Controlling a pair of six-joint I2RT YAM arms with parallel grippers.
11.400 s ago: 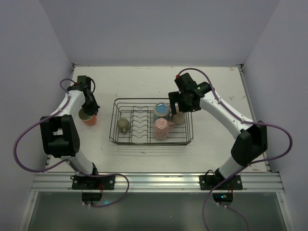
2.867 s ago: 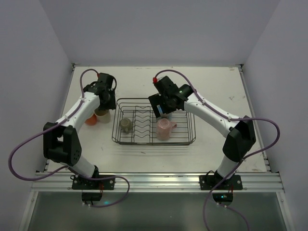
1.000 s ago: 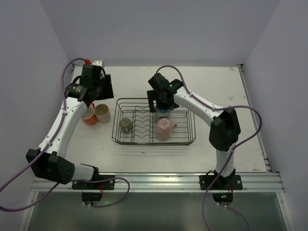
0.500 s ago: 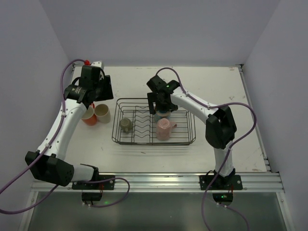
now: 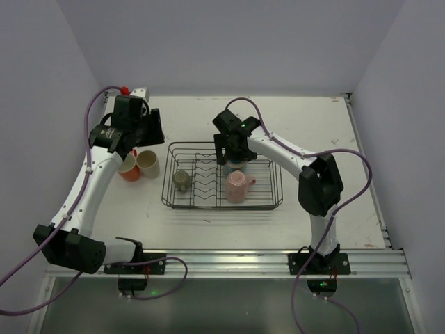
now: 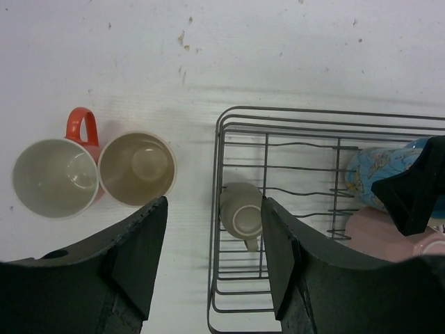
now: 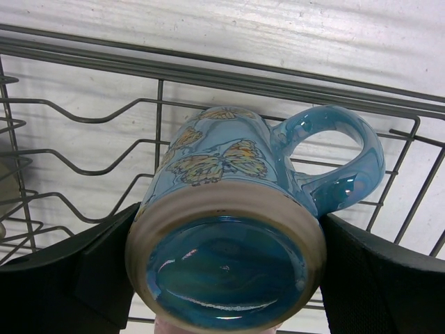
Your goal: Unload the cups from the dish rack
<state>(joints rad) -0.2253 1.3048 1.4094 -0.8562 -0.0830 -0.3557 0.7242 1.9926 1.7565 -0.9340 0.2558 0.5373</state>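
The black wire dish rack (image 5: 272,203) sits mid-table. In it lie the olive-grey cup (image 5: 181,181) on the left, the pink cup (image 5: 236,186) and an upside-down light blue cup (image 7: 229,209) with butterflies, handle to the right. My right gripper (image 5: 233,154) is down in the rack, and its fingers (image 7: 104,264) press both sides of the blue cup's base. The orange cup (image 6: 52,177) and the beige cup (image 6: 137,167) stand upright together on the table left of the rack. My left gripper (image 6: 212,264) hangs open high above the rack's left edge, holding nothing.
The rack's upright plate dividers (image 5: 203,177) separate the olive-grey cup from the pink and blue ones. White walls close in the table on the left, right and back. The arm bases stand on the metal rail (image 5: 222,263) at the near edge.
My right gripper's jaws have come down, still wide open, onto the sides of the light blue cup. The left gripper has opened and moved up.
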